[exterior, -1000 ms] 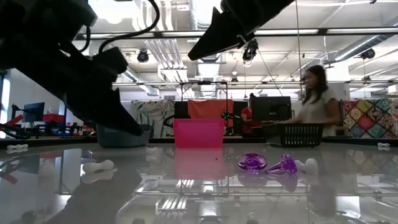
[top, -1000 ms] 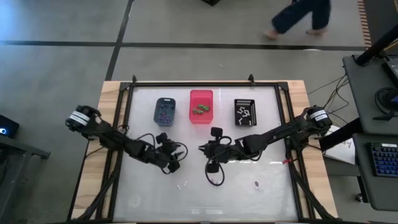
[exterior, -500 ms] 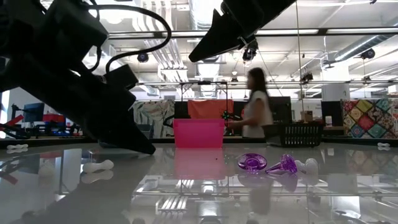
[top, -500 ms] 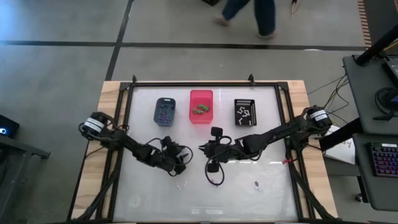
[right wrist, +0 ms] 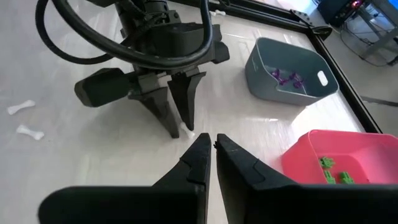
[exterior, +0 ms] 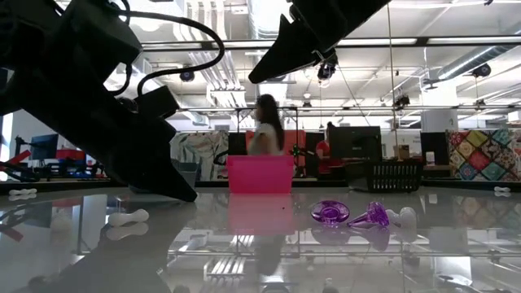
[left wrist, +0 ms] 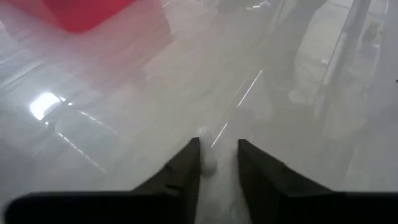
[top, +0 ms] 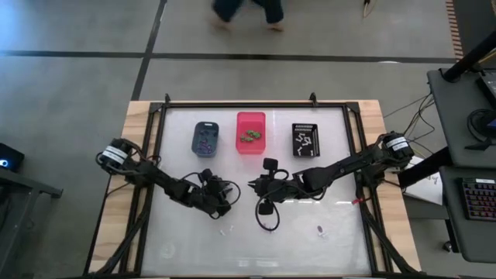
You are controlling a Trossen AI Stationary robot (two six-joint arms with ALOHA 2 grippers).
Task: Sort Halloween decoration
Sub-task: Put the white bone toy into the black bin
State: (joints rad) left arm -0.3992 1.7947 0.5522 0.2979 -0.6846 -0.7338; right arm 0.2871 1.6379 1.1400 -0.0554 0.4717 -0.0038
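Note:
My left gripper (left wrist: 219, 149) points slantwise down with its fingertips at the table, left of centre (top: 225, 209). A tiny white Halloween decoration piece (left wrist: 208, 158) lies on the table between its parted fingers, close to one of them. My right gripper (right wrist: 212, 140) is shut on nothing and hangs above the table's middle (top: 252, 186), looking at the left gripper (right wrist: 183, 129). Two white pieces (right wrist: 25, 119) lie on the table on the near side of the left gripper. Another white one (top: 225, 230) and a purple one (top: 320, 229) lie nearer the front edge. My left gripper has its fingers on either side of the white piece (left wrist: 208, 158), coming slantwise from above. The piece lies on the table close against one finger (left wrist: 189, 165). I cannot tell whether either finger touches it.
Three bins stand in a row at the far side: blue-grey (top: 205, 138) with purple pieces, pink (top: 250, 132) with green ones, black (top: 304, 139) with white ones. Purple pieces (exterior: 332, 213) and a white piece (exterior: 130, 218) lie near the front. A person walks in the room behind.
My left gripper has come down to the table and a little toward the near right, its tips now at the tabletop. The right arm has kept still. A person in the background has walked from right to left.

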